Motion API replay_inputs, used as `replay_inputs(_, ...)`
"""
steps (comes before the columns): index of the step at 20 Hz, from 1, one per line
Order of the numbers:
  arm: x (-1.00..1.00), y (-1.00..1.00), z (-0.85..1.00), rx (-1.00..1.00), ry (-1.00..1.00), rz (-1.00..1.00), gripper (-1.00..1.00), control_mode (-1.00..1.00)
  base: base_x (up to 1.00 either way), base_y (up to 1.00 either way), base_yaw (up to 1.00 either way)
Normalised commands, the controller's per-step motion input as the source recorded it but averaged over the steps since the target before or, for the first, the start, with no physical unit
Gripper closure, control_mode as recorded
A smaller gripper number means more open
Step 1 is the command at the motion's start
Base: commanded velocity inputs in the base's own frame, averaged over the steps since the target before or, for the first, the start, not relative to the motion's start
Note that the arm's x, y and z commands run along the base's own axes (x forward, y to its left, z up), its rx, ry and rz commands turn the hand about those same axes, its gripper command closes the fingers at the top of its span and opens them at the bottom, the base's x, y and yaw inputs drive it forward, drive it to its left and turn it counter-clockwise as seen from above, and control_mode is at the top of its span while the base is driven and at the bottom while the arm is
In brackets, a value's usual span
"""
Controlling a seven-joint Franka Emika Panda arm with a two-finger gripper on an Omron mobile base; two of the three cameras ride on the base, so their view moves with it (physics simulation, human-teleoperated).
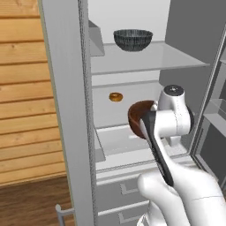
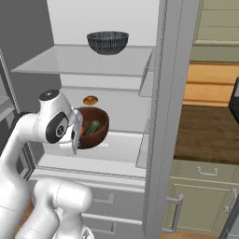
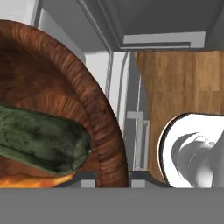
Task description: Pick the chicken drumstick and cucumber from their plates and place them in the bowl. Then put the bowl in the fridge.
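The reddish-brown wooden bowl (image 1: pixel 136 115) (image 2: pixel 96 130) (image 3: pixel 94 109) hangs tilted just above the front of the fridge's middle shelf (image 1: pixel 119 137). My gripper (image 1: pixel 144 129) (image 2: pixel 77 136) (image 3: pixel 113 177) is shut on its near rim, one finger inside and one outside. In the bowl lies the dark-green cucumber (image 2: pixel 93 127) (image 3: pixel 39 140), with the orange-brown chicken drumstick (image 2: pixel 82 130) (image 3: pixel 35 180) beside and under it. The light-grey fridge (image 1: pixel 66 110) (image 2: pixel 168 116) stands open in front of me. The plates are out of view.
A dark grey ribbed bowl (image 1: pixel 133 39) (image 2: pixel 108 42) sits on the upper shelf. A small orange round item (image 1: pixel 115 97) (image 2: pixel 90 100) lies at the back of the middle shelf. Drawers (image 2: pixel 112 205) are below. A wooden counter (image 2: pixel 210 130) over green cabinets is to the right.
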Motion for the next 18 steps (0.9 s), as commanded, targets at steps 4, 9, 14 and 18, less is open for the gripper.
replay_inputs(4,1.0,-0.19,-0.34,-0.07,0.0,0.14,1.0,-1.0,0.0,0.0,0.0)
replay_inputs(9,0.95,-0.06,0.0,-0.09,-0.09,0.09,1.0,-1.0,0.0,0.0,0.0)
replay_inputs(14,1.0,0.0,0.0,-0.1,0.06,0.01,1.0,-1.0,0.0,0.0,0.0)
replay_inputs(18,0.94,0.0,-0.03,-0.1,0.01,0.0,1.0,-1.0,0.0,0.0,0.0)
